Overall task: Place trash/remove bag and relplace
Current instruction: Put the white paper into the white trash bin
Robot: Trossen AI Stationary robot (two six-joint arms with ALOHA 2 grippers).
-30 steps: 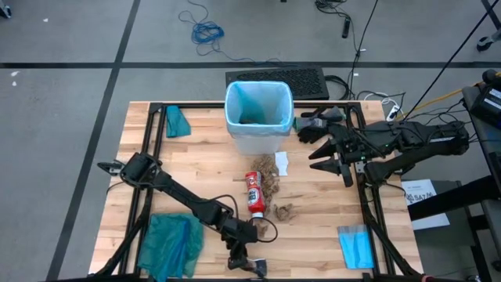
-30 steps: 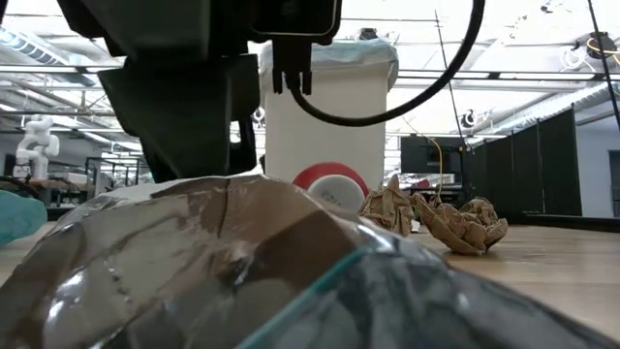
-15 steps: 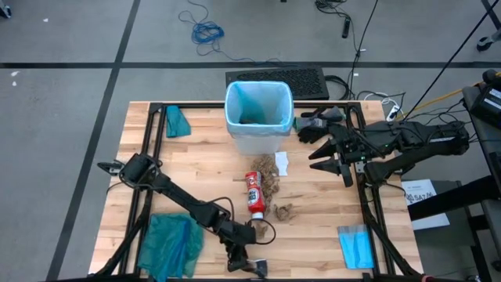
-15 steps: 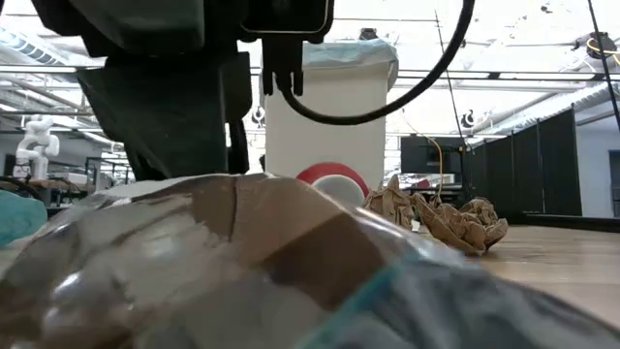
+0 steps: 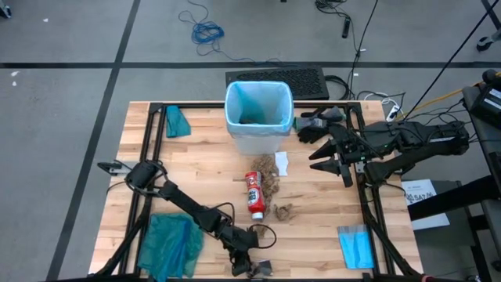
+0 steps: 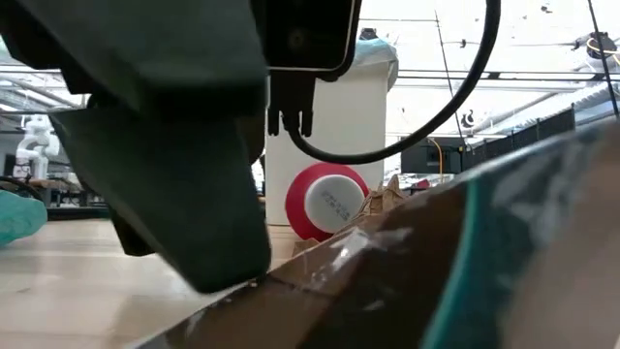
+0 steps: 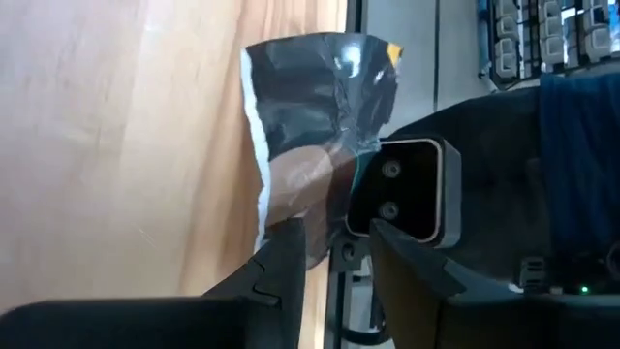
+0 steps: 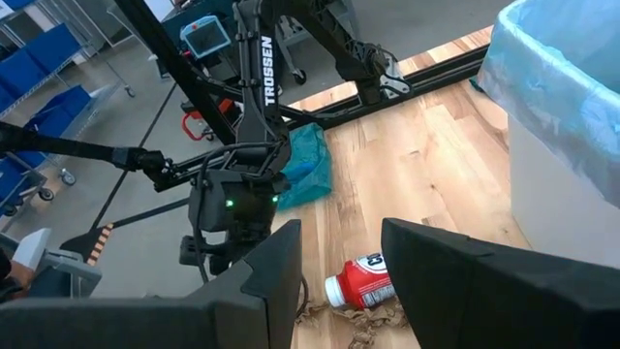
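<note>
Near-edge middle of worktop: left gripper (image 5: pixel 252 269) is down here, fingers (image 7: pixel 281 254) still apart, closing on the dark wrapper (image 7: pixel 315 145).
Wrapper axis: long side runs straight out from the fingertips, roughly along the near edge; far end crumpled, one side edge torn white.
Wrapper position: at the very near edge of the worktop (image 5: pixel 313 235), partly over it, right against the low camera.
Bottle: red-and-white small bottle (image 5: pixel 254 193) lies mid-worktop, long axis running near-to-far, white cap end toward the near edge.
Paper: crumpled brown paper scraps (image 5: pixel 270 176) just beside the bottle toward the right edge, one more (image 5: pixel 282 211) nearer the near edge; white scrap (image 5: pixel 282 162) past them toward the bin.
Bag: light-blue bag (image 5: pixel 259 102) lines the white bin (image 5: pixel 258 138) at the far-edge middle.
Clutter: teal-green bag (image 5: pixel 169 243) at near-left corner, just beside the left arm.
Right gripper (image 5: pixel 324 158): hovers near the right edge beside the bin, fingers partly apart, holding nothing.
</note>
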